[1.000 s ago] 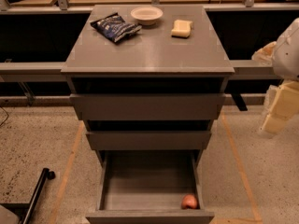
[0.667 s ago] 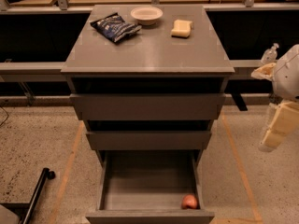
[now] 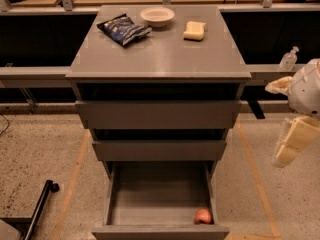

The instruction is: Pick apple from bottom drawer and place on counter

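one apple [image 3: 202, 216], three drawers [image 3: 159, 150], tool [image 3: 287, 151] at right

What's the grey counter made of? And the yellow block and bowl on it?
Counter: maybe painted metal or laminate; smooth, with a faint sheen. Yellow block: probably foam sponge; matte, rounded edges. Bowl: ceramic or plastic; pale, smooth. The hand hangs at the picture's right edge, beside the drawers.

On the counter [image 3: 160, 59], a bag [image 3: 122, 30] lies back left, a bowl [image 3: 157, 16] back centre and a sponge [image 3: 194, 30] back right. Below sit 2 shallower drawers [image 3: 158, 115], then the open bottom drawer [image 3: 159, 231], with the apple [image 3: 202, 216] in its front right corner. What seems to be the gripper [image 3: 289, 148] hangs right of the cabinet, well apart.
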Robot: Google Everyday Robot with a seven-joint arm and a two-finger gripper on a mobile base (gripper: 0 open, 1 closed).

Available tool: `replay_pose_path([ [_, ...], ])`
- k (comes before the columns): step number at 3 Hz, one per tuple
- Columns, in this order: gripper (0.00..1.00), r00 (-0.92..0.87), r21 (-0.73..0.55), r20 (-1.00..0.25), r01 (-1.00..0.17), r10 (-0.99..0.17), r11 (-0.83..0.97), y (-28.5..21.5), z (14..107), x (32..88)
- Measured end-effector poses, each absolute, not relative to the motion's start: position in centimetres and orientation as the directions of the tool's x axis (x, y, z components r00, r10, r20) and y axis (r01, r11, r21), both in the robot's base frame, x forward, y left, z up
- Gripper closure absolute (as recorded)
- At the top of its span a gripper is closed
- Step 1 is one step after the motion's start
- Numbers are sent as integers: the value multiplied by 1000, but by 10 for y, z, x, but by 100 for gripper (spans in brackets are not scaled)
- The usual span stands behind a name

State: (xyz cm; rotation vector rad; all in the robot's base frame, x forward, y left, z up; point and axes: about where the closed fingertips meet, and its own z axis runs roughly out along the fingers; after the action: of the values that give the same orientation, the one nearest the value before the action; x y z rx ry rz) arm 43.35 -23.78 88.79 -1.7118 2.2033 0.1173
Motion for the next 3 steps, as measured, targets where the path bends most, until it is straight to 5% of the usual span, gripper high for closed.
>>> replay_pose_path([
  [3,0,-256,41,-459,-963,-851,268,-211,728,450],
])
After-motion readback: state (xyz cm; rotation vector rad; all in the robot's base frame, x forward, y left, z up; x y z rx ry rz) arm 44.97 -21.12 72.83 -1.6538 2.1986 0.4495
